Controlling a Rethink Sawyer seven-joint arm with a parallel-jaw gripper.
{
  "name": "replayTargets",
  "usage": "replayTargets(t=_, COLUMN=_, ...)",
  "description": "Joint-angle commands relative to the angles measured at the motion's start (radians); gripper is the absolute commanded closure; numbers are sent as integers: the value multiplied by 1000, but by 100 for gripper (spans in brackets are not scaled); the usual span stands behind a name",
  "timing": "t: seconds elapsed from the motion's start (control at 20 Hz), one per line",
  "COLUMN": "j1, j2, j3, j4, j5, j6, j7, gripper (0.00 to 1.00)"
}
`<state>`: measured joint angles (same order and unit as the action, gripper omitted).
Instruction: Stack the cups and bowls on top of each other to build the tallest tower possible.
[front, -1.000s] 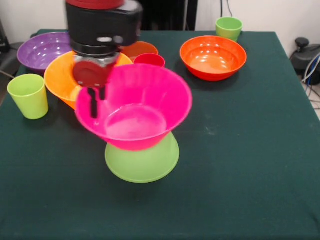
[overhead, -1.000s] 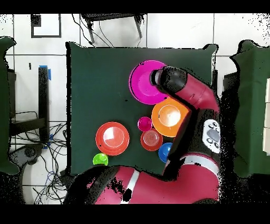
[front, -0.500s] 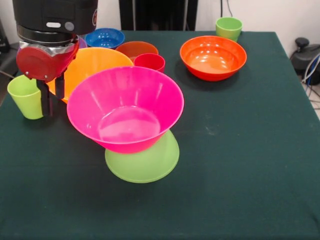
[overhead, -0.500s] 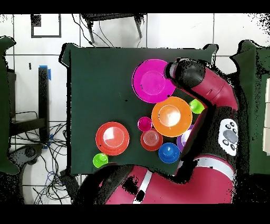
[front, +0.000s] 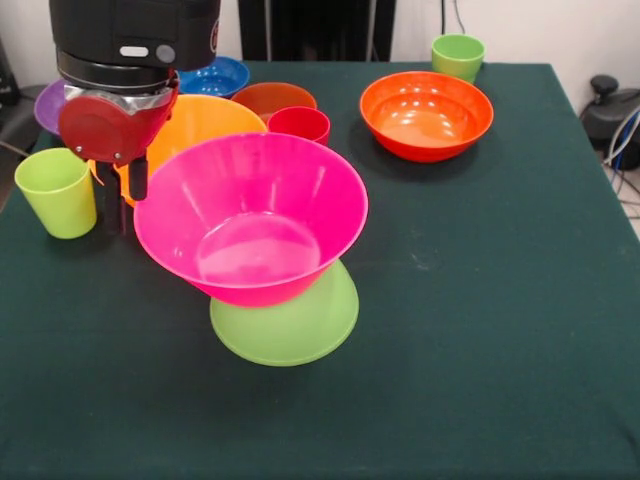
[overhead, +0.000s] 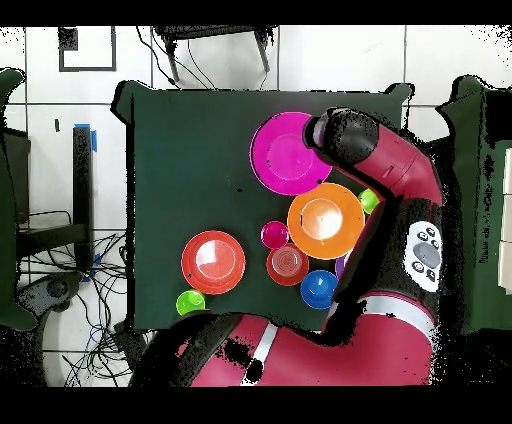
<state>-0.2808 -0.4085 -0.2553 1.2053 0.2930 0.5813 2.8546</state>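
The tower is a large pink bowl (front: 250, 215) standing upright on a lime green bowl (front: 290, 322) turned rim-down; the pink bowl (overhead: 285, 155) is empty. My gripper (front: 121, 195) hangs open and empty just left of the pink bowl's rim, between it and a light green cup (front: 55, 190). The large yellow-orange bowl (front: 195, 120) stands behind it. The medium orange bowl (front: 425, 115) stands alone at the back right. In the overhead view the arm (overhead: 385, 170) hides the gripper.
A red-pink cup (front: 298, 122), a small dark orange bowl (front: 272, 97), a blue bowl (front: 215, 75) and a sliver of purple bowl (front: 45, 105) crowd the back left. A second light green cup (front: 458, 55) stands at the back edge, behind the orange bowl.
The gripper left the pink bowl's left rim and swung left toward the green cup, then came slightly back right. The pink bowl shifted and settled on the lime bowl.
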Motion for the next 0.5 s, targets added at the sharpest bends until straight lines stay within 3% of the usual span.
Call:
replayTargets(t=0.05, j1=46, j2=-3, j3=68, j4=64, j5=-41, j6=100, j7=-4, gripper=0)
replayTargets(t=0.5, j1=91, j2=-17, j3=56, j4=102, j5=-17, j6=97, j7=58, gripper=0)
